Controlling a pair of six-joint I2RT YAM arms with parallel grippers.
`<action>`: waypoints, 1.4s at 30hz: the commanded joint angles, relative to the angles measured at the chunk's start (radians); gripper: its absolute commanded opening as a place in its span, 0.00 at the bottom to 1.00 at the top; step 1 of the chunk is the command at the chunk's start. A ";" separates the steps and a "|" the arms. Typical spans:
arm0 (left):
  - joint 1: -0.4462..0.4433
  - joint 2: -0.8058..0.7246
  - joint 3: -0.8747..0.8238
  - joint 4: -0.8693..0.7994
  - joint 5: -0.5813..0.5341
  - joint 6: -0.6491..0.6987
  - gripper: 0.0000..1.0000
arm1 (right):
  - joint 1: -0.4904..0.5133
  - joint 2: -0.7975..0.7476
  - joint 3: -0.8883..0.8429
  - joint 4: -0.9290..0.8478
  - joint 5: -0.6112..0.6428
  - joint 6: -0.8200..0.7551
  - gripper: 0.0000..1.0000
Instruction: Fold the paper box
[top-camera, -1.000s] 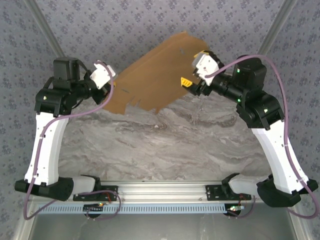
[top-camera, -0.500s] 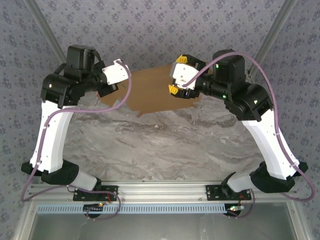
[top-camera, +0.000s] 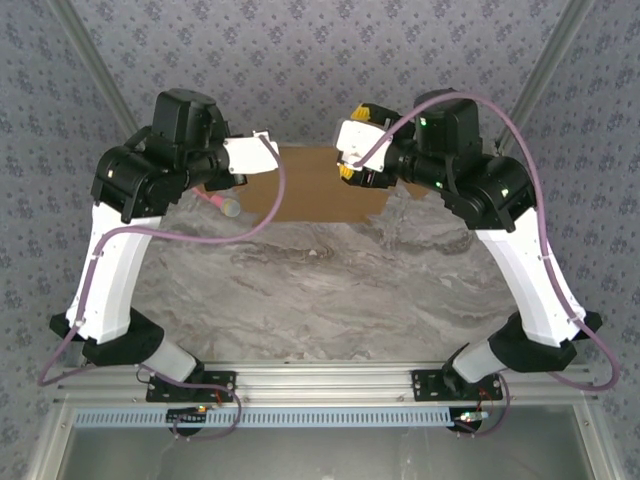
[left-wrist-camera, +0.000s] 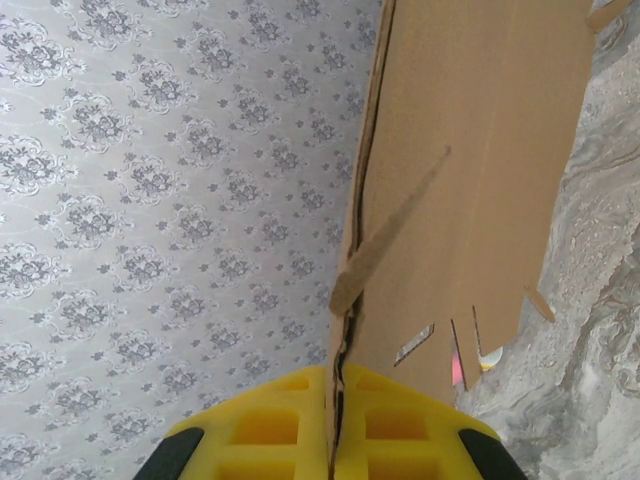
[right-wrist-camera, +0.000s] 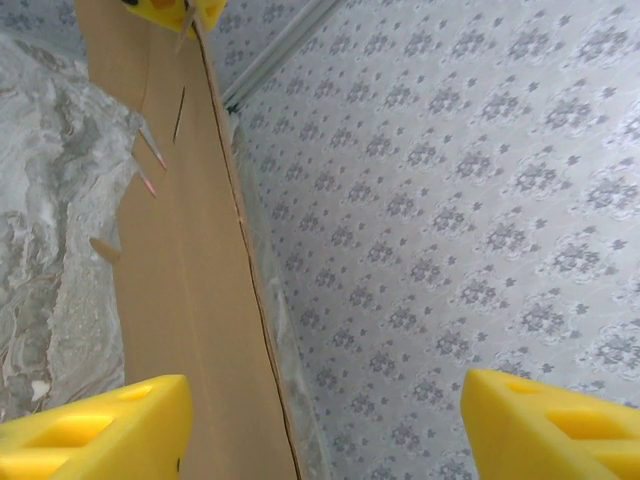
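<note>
Brown corrugated cardboard box sheet, flaps unfolded, hangs above far side of grey marbled bench. L claw clenched on its edge w/ yellow pads. R claw released, spread wide, sheet edge btwn. Small pink stick on bench, far-left part.

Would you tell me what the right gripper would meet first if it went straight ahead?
Probably the paper box, whose edge runs into the right gripper's open jaws; depth is unclear.

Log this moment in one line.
brown corrugated cardboard box sheet: unfolded | left fingers: shut on its edge | right fingers: open at sheet's edge
</note>
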 joint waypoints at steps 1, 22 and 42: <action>-0.036 -0.005 0.020 0.012 -0.063 0.030 0.00 | 0.005 0.017 0.024 -0.093 0.009 -0.039 0.71; -0.070 -0.037 -0.055 0.050 -0.079 0.049 0.00 | -0.052 0.115 0.093 -0.189 -0.076 -0.051 0.27; -0.070 -0.044 -0.087 0.077 -0.083 0.047 0.00 | -0.095 0.136 0.099 -0.211 -0.143 -0.047 0.12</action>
